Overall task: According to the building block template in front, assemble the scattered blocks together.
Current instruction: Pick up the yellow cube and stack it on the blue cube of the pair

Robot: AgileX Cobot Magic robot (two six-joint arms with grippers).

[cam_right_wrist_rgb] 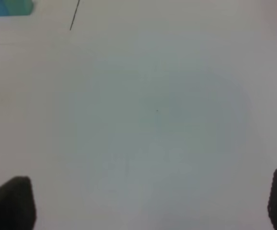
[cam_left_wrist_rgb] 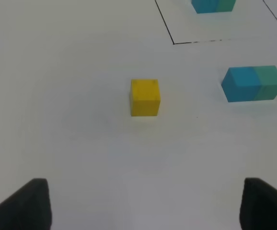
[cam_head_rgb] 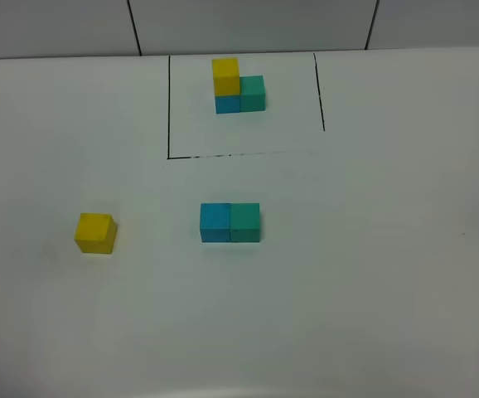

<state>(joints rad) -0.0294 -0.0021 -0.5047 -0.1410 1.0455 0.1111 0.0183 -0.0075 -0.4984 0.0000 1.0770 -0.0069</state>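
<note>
Ahead of left jaws, yellow cube (cam_left_wrist_rgb: pixel 145 97)

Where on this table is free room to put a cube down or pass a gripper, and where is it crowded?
Free: the wide table right of the teal-green cube; the gap between the yellow cube and the blue cube; the near strip in front of all three. Crowded: by the template inside the black frame; blue and teal-green touch, no gap.

smooth matt yellow cube (cam_head_rgb: pixel 96 233), matt white table (cam_head_rgb: pixel 372 274)
</note>
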